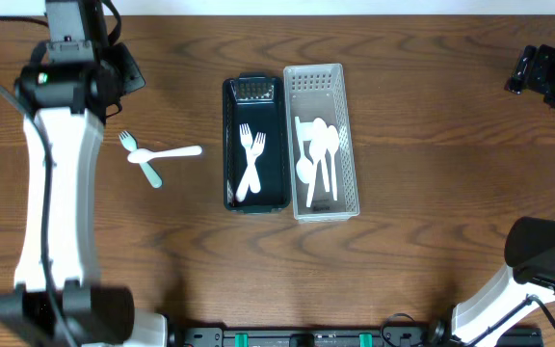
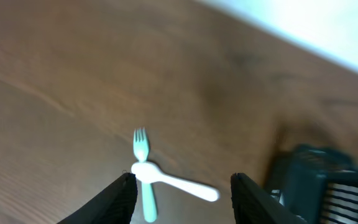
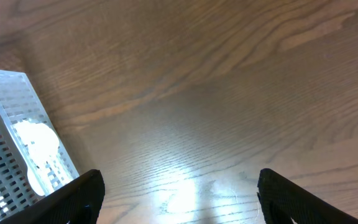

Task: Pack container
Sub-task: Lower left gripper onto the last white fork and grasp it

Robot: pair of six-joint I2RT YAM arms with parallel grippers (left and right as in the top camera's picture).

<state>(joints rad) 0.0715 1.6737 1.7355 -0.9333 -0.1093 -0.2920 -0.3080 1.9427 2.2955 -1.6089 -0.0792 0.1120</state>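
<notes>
A dark bin [image 1: 231, 145] holds two white forks [image 1: 251, 159]. Beside it on the right, a white perforated basket [image 1: 350, 193] holds several white spoons [image 1: 318, 154]. On the table to the left lie a pale green fork [image 1: 141, 160] and a white spoon [image 1: 167, 152] crossed over it. They also show in the left wrist view: fork [image 2: 143, 168], spoon [image 2: 176, 182]. My left gripper [image 2: 182, 199] is open and empty, above and behind them. My right gripper [image 3: 179, 193] is open and empty over bare wood at the far right.
The dark bin's end [image 2: 316, 180] shows at the right of the left wrist view. The white basket [image 3: 8, 143] shows at the left of the right wrist view. The table's back edge runs along the top.
</notes>
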